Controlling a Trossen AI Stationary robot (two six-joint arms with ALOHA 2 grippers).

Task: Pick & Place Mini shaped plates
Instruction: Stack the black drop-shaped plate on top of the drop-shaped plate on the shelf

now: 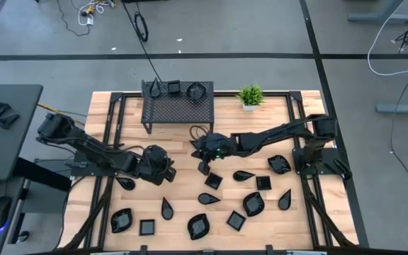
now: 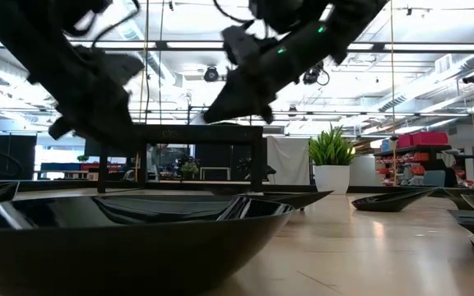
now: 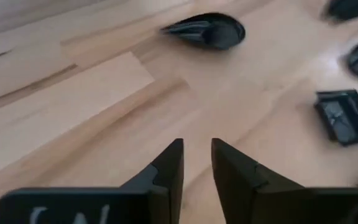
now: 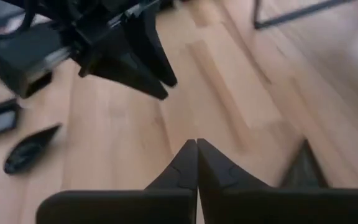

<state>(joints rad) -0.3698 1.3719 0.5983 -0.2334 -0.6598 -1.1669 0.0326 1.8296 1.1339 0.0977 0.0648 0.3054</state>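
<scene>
The mini shaped plates (image 1: 211,180) are spread along the table's (image 1: 183,152) front half. A teardrop plate (image 3: 207,30) lies ahead of the left gripper (image 3: 197,163), whose empty jaws are slightly parted. The right gripper (image 4: 197,163) is closed, holding nothing, near the centre.

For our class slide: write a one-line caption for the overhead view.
Two arms meet mid-table among scattered black mini plates, below a mesh rack.

A robotics lab: open ceiling ducts (image 2: 434,62), loose floor cables (image 1: 395,42), a wooden bench (image 1: 261,120).
</scene>
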